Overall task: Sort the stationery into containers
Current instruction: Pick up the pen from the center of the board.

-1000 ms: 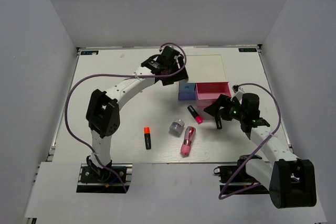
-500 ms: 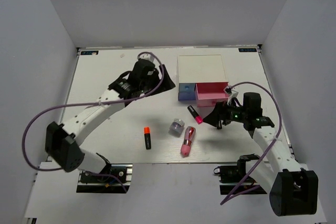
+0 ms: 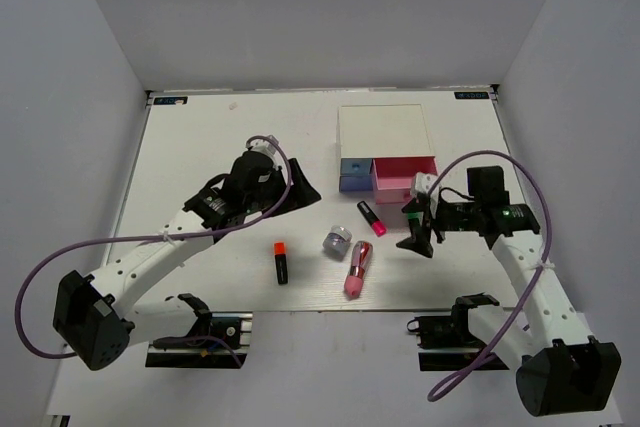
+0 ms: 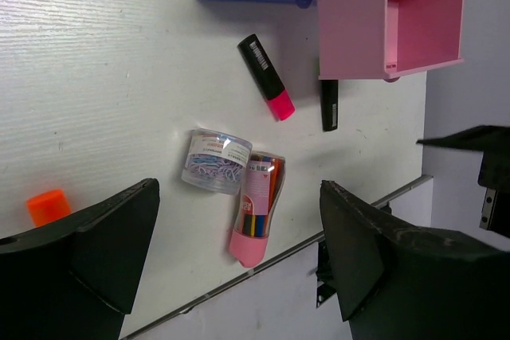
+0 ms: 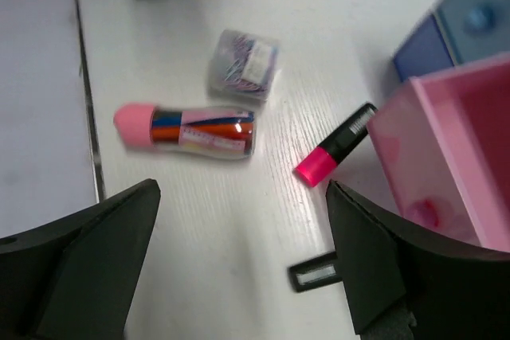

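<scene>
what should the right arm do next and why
Probably lower the open right pincer onto the pink-capped marker: it lies loose close to the pincer, near the open pink drawer, and nothing is held yet.

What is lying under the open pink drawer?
A black marker sticks out from beneath the front of the pink drawer. Its other end shows in the top view, and its cap is green.

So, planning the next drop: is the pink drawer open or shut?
Open: the pink drawer juts out past the blue drawer, its inside showing.
</scene>
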Robot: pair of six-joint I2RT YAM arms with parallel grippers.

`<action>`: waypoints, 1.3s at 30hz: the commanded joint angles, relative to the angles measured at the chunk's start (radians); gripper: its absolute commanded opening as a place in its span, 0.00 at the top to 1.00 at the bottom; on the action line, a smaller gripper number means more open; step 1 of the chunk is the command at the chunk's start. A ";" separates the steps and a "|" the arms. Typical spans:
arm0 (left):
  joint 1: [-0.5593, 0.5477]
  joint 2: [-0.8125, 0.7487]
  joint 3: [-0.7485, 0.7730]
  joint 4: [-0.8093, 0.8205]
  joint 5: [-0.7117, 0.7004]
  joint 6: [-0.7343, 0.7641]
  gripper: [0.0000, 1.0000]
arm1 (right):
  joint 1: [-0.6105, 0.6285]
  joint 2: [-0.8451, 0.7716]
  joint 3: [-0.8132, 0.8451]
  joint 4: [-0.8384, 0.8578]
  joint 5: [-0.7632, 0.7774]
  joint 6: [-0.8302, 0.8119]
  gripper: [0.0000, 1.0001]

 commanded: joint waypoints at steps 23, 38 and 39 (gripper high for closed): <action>-0.005 -0.246 -0.138 -0.162 -0.106 -0.088 0.09 | 0.308 0.133 -0.089 -0.309 0.101 -1.420 0.24; -0.005 -0.263 -0.147 -0.171 -0.133 -0.088 0.09 | 0.621 0.312 0.000 0.051 0.410 -0.925 0.27; -0.005 -0.263 -0.156 -0.171 -0.133 -0.088 0.09 | 0.637 0.329 0.002 0.059 0.436 -0.902 0.27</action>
